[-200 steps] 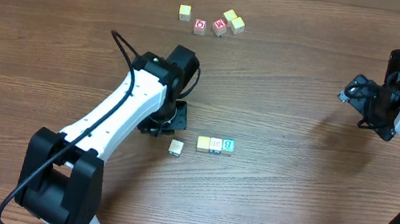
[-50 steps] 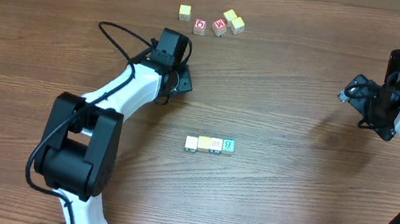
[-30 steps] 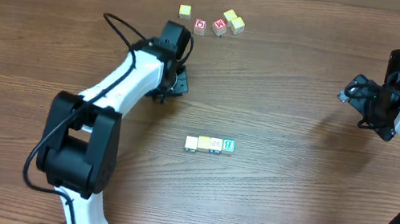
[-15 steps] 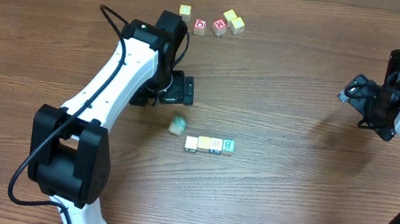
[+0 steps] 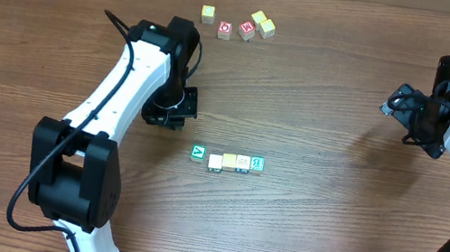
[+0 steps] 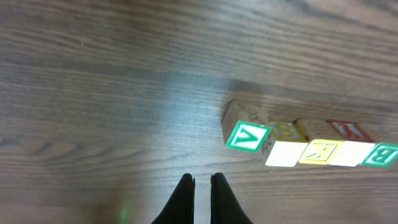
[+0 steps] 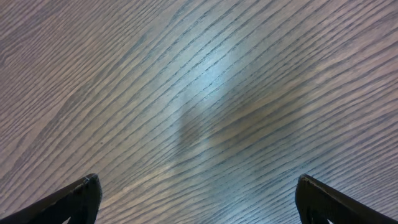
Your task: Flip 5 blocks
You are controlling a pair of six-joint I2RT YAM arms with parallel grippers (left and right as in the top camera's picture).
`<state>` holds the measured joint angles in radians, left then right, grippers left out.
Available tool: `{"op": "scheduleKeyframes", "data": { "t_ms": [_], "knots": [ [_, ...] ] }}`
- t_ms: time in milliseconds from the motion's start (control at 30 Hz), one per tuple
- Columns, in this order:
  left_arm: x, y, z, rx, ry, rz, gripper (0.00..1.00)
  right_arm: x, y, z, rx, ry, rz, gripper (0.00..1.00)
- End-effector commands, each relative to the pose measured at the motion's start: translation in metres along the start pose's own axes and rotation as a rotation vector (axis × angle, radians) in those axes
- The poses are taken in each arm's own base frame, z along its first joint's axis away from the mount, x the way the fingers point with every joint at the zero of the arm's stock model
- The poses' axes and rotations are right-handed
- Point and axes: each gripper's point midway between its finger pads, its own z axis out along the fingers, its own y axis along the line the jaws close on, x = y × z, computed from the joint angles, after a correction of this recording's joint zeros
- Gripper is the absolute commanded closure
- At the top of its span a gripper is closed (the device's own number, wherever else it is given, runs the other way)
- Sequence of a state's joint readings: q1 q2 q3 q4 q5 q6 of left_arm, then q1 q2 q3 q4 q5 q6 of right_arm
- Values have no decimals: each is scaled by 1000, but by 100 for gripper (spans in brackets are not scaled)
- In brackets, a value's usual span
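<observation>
Green V block just landed on the surface at the row's 9 o'clock end; left jaws pinched empty, right jaws spread wide, so a low sweep toward 5 o'clock could scatter the blocks.

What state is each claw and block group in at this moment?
Left claw: shut, empty, clear of the blocks.
Right claw: open, empty.
V block: green V up, at the row's left end.
Other row blocks: flat, side by side.
Far cubes: loose cluster, two red faces up.
</observation>
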<state>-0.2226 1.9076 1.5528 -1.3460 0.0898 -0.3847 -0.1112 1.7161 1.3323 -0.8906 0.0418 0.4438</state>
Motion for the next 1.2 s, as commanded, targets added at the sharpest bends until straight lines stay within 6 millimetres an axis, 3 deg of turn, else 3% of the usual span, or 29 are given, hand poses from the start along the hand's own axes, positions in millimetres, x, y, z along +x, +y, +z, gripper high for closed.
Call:
{"op": "scheduleKeyframes", "data": {
  "t_ms": [0, 267, 400, 533, 633, 1167],
  "knots": [
    [10, 3, 12, -54, 24, 38, 96, -6, 1, -5, -1, -23, -2, 0],
    [29, -7, 55, -36, 72, 67, 96, -6, 1, -5, -2, -23, -2, 0],
    [6, -9, 60, -49, -35, 81, 96, -6, 1, -5, -1, -23, -2, 0],
    [-24, -25, 57, 8, -162, 91, 96, -6, 1, -5, -1, -23, -2, 0],
    [-36, -32, 55, 32, -211, 96, 96, -6, 1, -5, -1, -23, -2, 0],
    [-3, -31, 79, 49, -96, 102, 96, -6, 1, -5, -1, -23, -2, 0]
  ]
}}
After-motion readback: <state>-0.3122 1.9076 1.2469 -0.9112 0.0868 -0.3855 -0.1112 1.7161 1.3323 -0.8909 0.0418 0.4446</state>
